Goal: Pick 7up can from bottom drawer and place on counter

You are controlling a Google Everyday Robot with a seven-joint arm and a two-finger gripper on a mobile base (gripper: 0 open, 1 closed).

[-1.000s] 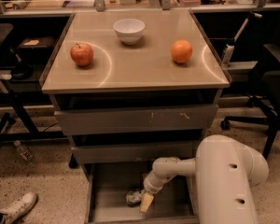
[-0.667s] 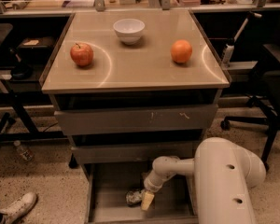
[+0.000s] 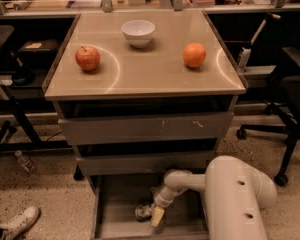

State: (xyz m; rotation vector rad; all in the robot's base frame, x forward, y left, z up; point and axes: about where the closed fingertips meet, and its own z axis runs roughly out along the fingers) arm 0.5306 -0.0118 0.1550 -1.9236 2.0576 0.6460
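Grasp step: hand (image 3: 157, 215), low centre in bottom drawer (image 3: 119, 205), just beside 7up can (image 3: 143, 211), whether clamped I cannot tell; next I need a confirmed hold, then lift to worktop (image 3: 150, 70).

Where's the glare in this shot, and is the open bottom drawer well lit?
Camera view: curved glare arcs streak the counter beside the apple and right of the orange; the bottom drawer lies dim, where the gripper hangs by the 7up can.

One apple (image 3: 87, 58), one orange (image 3: 194, 54), one bowl (image 3: 138, 32), one 7up can (image 3: 144, 211), one claw (image 3: 157, 217) in the bottom drawer (image 3: 117, 204).
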